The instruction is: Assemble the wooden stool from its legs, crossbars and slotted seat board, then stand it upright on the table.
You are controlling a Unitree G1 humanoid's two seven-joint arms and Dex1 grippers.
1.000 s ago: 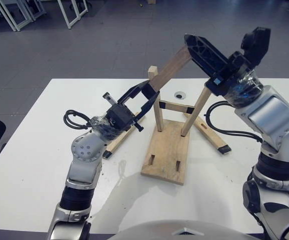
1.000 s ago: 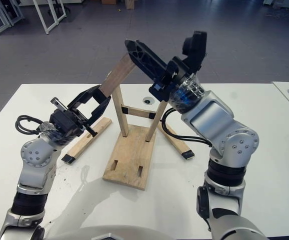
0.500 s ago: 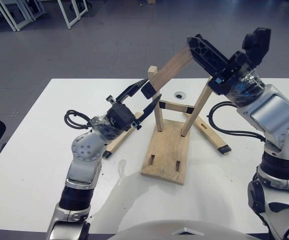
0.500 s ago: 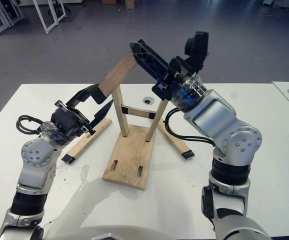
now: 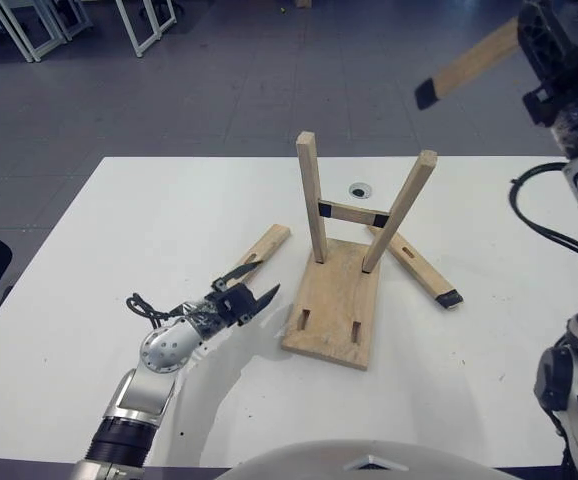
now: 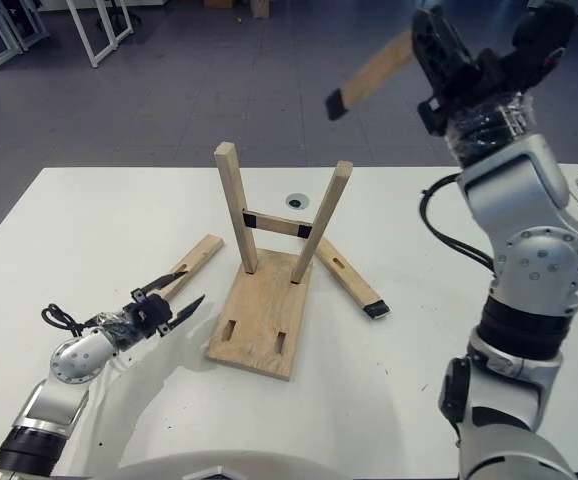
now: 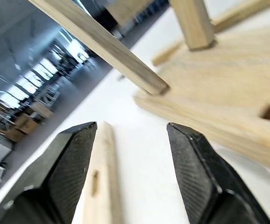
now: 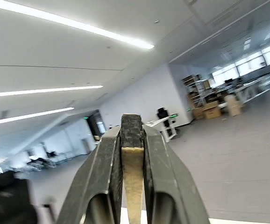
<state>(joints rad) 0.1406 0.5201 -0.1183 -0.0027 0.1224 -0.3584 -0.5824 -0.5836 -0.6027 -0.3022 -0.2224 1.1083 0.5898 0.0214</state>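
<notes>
The wooden stool [image 5: 331,285] stands half built just beyond the tips of the left gripper [image 5: 266,276]. Its slotted seat board [image 5: 321,332] lies flat, with two legs and a crossbar [image 5: 349,212] standing in it. One loose leg [image 5: 265,246] lies just ahead of this gripper's spread fingers, untouched. The right gripper [image 6: 427,30], high above the board, is clamped on another crossbar [image 6: 374,72].

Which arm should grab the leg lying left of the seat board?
Left. The left gripper is open beside that leg; the right gripper is high up, shut on a crossbar.
</notes>
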